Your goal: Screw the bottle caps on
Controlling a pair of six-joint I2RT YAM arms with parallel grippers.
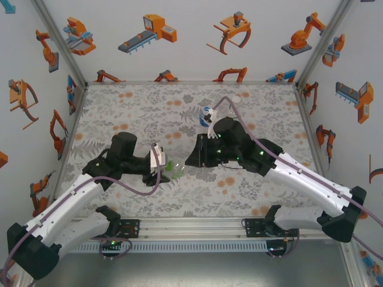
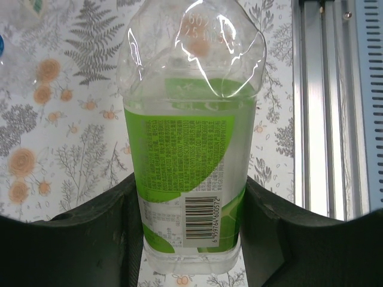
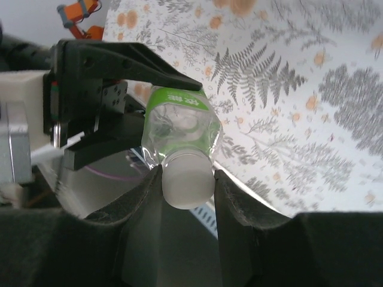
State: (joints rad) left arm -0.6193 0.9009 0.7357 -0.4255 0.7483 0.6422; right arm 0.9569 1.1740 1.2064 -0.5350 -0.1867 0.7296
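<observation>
Green-labelled bottle (image 2: 185, 149) near middle of counter (image 1: 143, 101), bit toward 7 o'clock, tipped sideways, neck toward 3 o'clock. Left fingers (image 2: 102, 239) clamped on labelled body. Right fingers (image 3: 137, 227) clamped on white cap (image 3: 187, 182) sitting on neck. Blue-labelled bottle (image 1: 206, 113) off at 1 o'clock, well apart.

Worries, imo:
- body thin, shoulder looks crumpled; twist could spin bottle in left grip instead of turning cap
- cap slightly off-axis = cross-thread, jams
- can't tell how far threaded

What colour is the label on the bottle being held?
The label is bright green with white; left wrist view shows it best.
</observation>
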